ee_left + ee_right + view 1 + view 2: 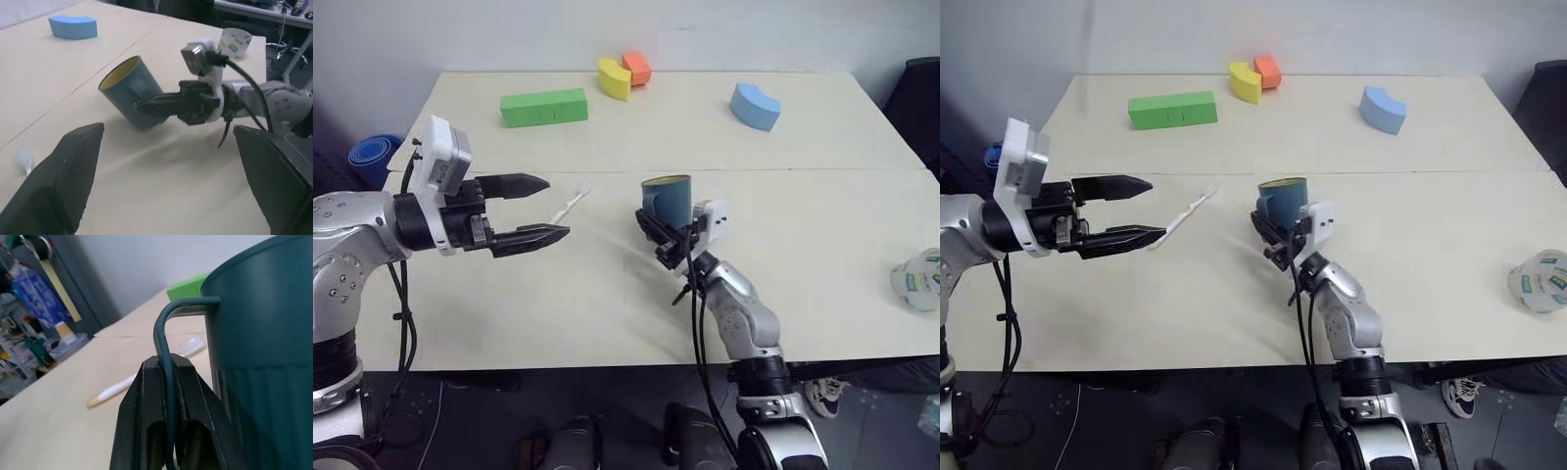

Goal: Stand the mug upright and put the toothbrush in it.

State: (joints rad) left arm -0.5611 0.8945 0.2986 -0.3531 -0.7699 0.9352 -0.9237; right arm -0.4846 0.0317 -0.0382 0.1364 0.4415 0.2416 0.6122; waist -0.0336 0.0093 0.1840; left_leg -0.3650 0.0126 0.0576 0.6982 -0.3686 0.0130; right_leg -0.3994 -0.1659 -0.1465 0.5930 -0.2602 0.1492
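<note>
Right gripper [653, 221] jaws clamped on mug [668, 199] handle, mug tilted above counter [803, 147]. Left gripper [553, 208] jaws wide, empty. Toothbrush [571, 204] flat on counter, just beyond left fingertips.

- The mug [667, 198], dark teal with ribbed wall and yellow inside, is held tilted above the table's middle, mouth up.
- The toothbrush [572, 202], slim and white, lies flat toward the table's left edge.

Left gripper [556, 209] fingers spread wide, right gripper [168, 382] fingers clamped shut.
</note>
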